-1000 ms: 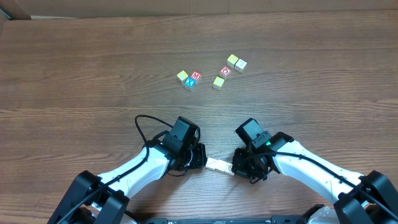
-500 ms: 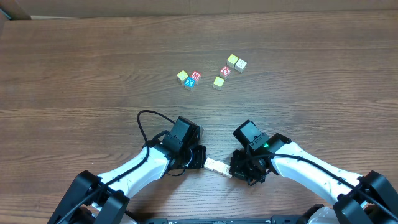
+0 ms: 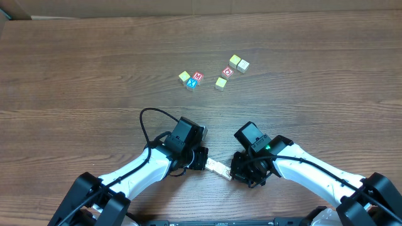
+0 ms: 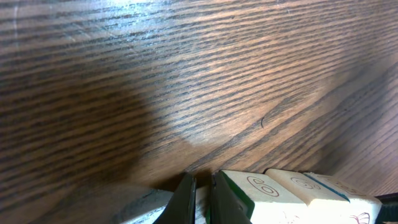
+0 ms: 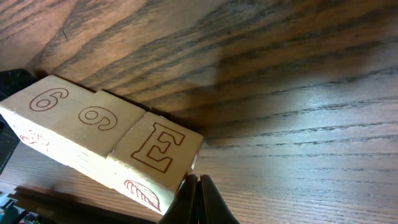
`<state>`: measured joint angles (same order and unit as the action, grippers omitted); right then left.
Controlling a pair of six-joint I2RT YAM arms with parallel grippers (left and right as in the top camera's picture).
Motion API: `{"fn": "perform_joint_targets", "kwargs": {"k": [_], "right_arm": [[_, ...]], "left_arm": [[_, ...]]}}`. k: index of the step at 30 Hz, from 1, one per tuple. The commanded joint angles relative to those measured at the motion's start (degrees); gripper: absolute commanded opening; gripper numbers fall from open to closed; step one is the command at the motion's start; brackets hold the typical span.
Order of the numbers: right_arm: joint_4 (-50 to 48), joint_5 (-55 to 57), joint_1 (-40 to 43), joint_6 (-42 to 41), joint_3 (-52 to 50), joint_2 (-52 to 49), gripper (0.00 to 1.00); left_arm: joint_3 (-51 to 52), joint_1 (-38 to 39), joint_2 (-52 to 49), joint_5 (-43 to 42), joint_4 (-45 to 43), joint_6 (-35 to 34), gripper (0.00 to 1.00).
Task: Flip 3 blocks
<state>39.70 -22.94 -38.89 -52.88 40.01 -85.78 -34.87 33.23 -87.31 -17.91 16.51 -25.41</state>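
Three cream blocks [image 3: 218,167] lie end to end in a short row on the table between my two grippers. Their top faces carry red-brown marks: "6", "6" and "E" [image 5: 153,144]. My left gripper [image 3: 205,162] is shut and sits against the row's left end; in the left wrist view its fingertips [image 4: 202,200] rest beside the first "6" block [image 4: 261,186]. Also shut, my right gripper [image 3: 233,173] has its tips [image 5: 199,200] right at the lower corner of the "E" block. Neither gripper has a block between its fingers.
Farther back lie loose blocks: a yellow-green one [image 3: 184,76], a red "M" beside a blue "X" block [image 3: 195,80], another yellow-green one [image 3: 221,82], a red "O" block [image 3: 228,71] and a pale pair [image 3: 239,63]. A black cable [image 3: 146,122] loops by the left arm.
My right gripper has crept a little to the left and the row of three has shifted slightly with it, tilting a bit more. The left gripper has barely moved.
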Motion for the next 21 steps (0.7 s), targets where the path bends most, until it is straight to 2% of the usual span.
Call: {"fn": "perform_joint_targets", "kwargs": {"k": [1, 13, 21], "right_arm": [[-0.87, -1.4, -0.48, -1.01, 0.17, 0.13, 0.04], [-0.85, -2.47, -0.48, -1.84, 0.17, 0.13, 0.04], [-0.92, -2.45, -0.48, -1.86, 0.17, 0.13, 0.04]], "left_arm": [[-0.68, 0.15, -0.44, 0.15, -0.04, 2.8, 0.04], [-0.68, 0.17, -0.44, 3.52, -0.42, 9.84, 0.04], [-0.68, 0.17, -0.44, 4.02, -1.73, 19.45, 0.04]]}}
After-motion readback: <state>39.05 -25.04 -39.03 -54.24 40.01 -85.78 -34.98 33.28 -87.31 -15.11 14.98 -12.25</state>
